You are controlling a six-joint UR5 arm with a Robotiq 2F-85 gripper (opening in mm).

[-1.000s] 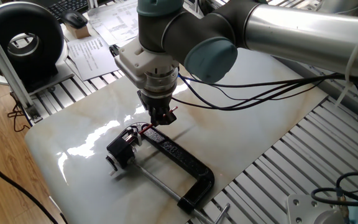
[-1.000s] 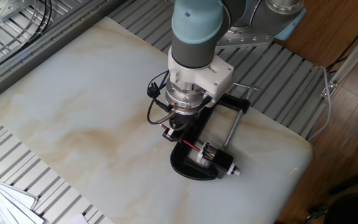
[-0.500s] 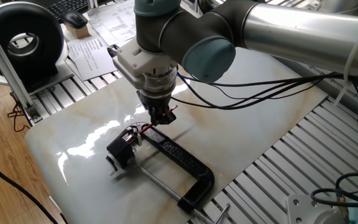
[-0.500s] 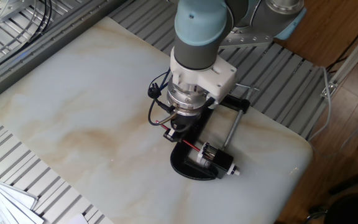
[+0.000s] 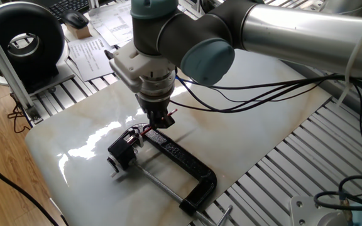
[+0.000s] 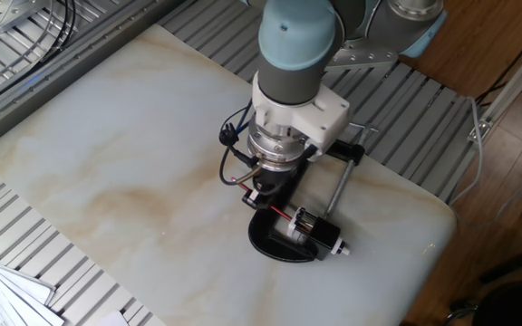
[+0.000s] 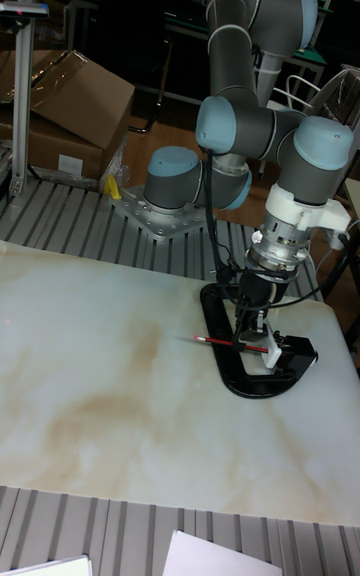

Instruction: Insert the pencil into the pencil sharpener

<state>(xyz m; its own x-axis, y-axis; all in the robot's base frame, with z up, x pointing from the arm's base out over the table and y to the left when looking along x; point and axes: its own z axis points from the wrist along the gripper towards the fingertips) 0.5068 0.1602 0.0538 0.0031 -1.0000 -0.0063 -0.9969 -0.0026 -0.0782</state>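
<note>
Over the marble table (image 6: 107, 163), the gripper (image 7: 252, 328) is clamped on the pencil (image 7: 230, 343) — held nearly level, one end pointing at the sharpener (image 6: 311, 230) close beside it — which sits pinched in the black clamp (image 5: 187, 164).

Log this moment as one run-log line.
gripper: shut on thin dark-red pencil | pencil: level, tip toward small black boxy pencil sharpener | sharpener: held in black C-clamp | insertion depth: cannot tell
</note>
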